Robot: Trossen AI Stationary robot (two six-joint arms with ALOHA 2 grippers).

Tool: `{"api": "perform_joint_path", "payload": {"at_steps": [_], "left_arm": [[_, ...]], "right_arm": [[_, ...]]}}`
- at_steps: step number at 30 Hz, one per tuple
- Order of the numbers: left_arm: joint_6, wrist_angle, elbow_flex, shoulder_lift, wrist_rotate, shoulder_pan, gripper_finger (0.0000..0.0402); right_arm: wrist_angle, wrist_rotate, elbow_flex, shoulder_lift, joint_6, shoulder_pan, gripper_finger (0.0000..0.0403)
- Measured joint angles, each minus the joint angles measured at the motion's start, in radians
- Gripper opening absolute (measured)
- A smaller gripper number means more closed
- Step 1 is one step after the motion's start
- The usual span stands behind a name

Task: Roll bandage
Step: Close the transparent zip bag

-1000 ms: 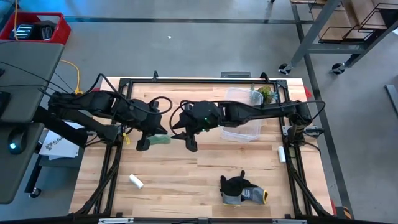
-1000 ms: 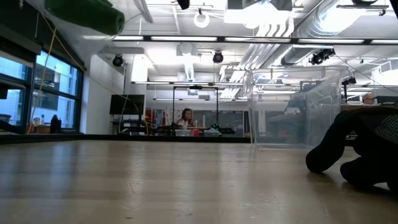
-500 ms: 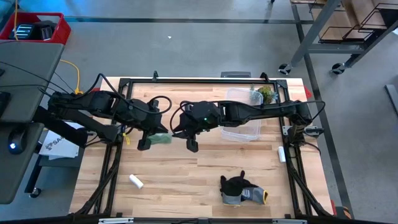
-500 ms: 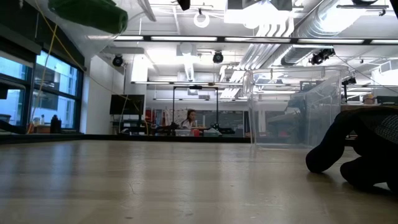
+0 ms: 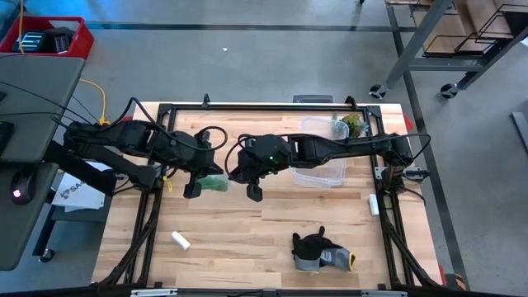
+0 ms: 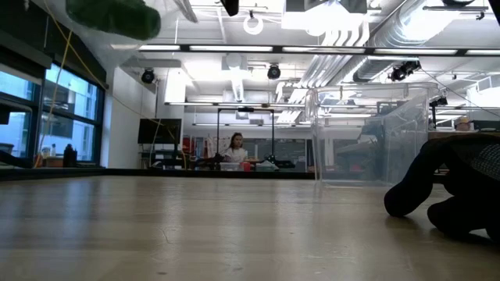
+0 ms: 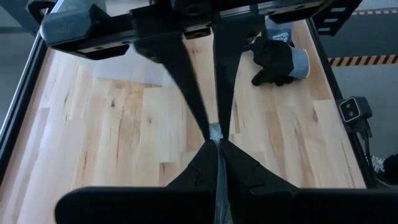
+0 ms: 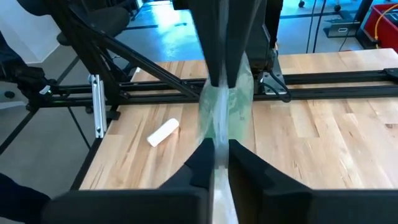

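The bright green bandage (image 5: 214, 183) hangs in the air between my two grippers, left of the table's middle. The low view shows it as a green bundle (image 6: 113, 16) high above the tabletop. My left gripper (image 5: 195, 188) is shut on it from the table's left side. My right gripper (image 5: 252, 191) meets it from the right, fingers closed on a thin pale-green strip (image 8: 227, 109). In each wrist view the other arm's fingers come in from the top toward the same strip. My left gripper pinches the bandage between its two fingers, which have closed on a thin edge-on strip (image 7: 216, 134). The fingers slant downward from the table's left. The bandage is lifted clear of the table. My right gripper pinches the strip's near end (image 8: 217, 146) between its two fingers, slanting down from the table's right. The band runs from there to the left gripper's fingers (image 8: 221, 62), broad face toward my camera. It is clear of the table.
A small white cylinder (image 5: 181, 240) lies near the front left. A dark grey glove (image 5: 318, 250) lies at the front right. A clear plastic container (image 5: 322, 157) stands behind the right arm, with a green thing (image 5: 353, 124) beyond it. Bare wood lies below the grippers.
My right gripper has shut its fingers on the bandage while staying in place. The green bundle has shifted slightly in the low view and stays high above the table.
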Motion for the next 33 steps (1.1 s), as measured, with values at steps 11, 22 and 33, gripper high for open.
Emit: {"api": "perform_joint_path", "payload": {"at_steps": [11, 22, 33], "left_arm": [[-0.037, -0.003, -0.001, -0.021, 0.000, 0.000, 0.0000], [-0.047, -0.003, -0.001, -0.071, -0.030, 0.001, 0.0000], [-0.054, -0.007, -0.002, -0.121, -0.051, 0.006, 0.0000]], "right_arm": [[-0.057, 0.023, 0.002, 0.000, 0.013, 0.000, 0.0005], [-0.122, 0.020, 0.002, 0.000, 0.064, 0.001, 0.0002], [-0.144, 0.023, 0.004, -0.004, 0.096, 0.002, 0.0001]]}}
